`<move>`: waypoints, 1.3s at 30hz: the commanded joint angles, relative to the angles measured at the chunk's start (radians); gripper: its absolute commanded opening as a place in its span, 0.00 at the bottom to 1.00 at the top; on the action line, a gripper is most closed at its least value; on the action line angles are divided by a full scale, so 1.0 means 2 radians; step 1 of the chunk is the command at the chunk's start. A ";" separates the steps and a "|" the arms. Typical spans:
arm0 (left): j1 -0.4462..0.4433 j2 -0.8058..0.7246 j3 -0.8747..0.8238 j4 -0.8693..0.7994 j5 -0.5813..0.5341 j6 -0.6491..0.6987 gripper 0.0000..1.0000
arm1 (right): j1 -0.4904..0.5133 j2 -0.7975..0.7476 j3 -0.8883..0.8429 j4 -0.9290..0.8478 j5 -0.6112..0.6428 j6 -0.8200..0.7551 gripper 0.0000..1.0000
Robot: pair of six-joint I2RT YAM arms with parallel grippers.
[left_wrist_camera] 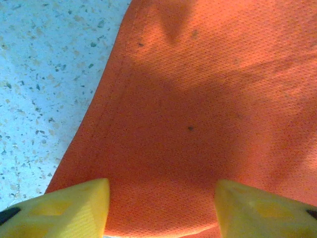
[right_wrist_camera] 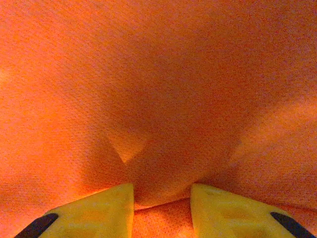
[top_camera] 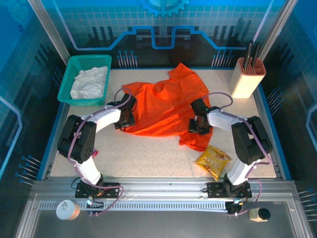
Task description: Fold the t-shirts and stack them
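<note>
Left gripper [left_wrist_camera: 161, 208]: yellow tips stand wide apart and hold nothing. The orange t-shirt [top_camera: 163, 106] lies flat under the gap, its stitched hem running off slantwise ahead of my left tip. Past that hem is bare table [left_wrist_camera: 34, 89], pale with dark speckles.

Right gripper [right_wrist_camera: 161, 208]: tips closer together, with a narrow gap. A soft fold of the same orange cloth sits in the gap and bulges up just ahead of it. I cannot tell whether it is clamped or only lying between the tips. Orange mesh weave on every side here.

From overhead, the shirt sprawls crumpled between my two grippers, one sleeve or corner reaching away from me and another trailing near my right tips.

Just nearer me than the right gripper, off the cloth, lies a glossy yellow snack packet [top_camera: 214, 161]. Far ahead and to the right stands a cream holder [top_camera: 246, 79] with dark handles in it.

Ahead and to the left of the left gripper is a green basket [top_camera: 69, 74]; the white t-shirt [top_camera: 89, 83] is bunched inside it.

Blue patterned panels wall the table in. A ribbed metal rail [top_camera: 163, 191] runs along the near edge.
</note>
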 commanded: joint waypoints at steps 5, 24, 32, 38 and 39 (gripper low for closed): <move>0.003 0.008 -0.041 0.019 -0.002 0.000 0.18 | 0.018 0.003 -0.031 0.006 0.004 0.031 0.31; 0.003 -0.222 -0.131 -0.087 0.006 -0.034 0.05 | 0.032 -0.081 -0.081 -0.035 0.040 0.072 0.35; 0.003 -0.246 -0.138 -0.080 0.024 -0.036 0.33 | 0.035 -0.107 -0.058 -0.059 0.041 0.063 0.44; 0.004 -0.191 -0.065 -0.072 0.006 -0.001 0.43 | 0.029 -0.127 -0.037 -0.072 0.046 0.052 0.54; 0.005 -0.173 -0.051 -0.067 0.004 0.006 0.43 | 0.025 -0.124 -0.031 -0.072 0.043 0.049 0.54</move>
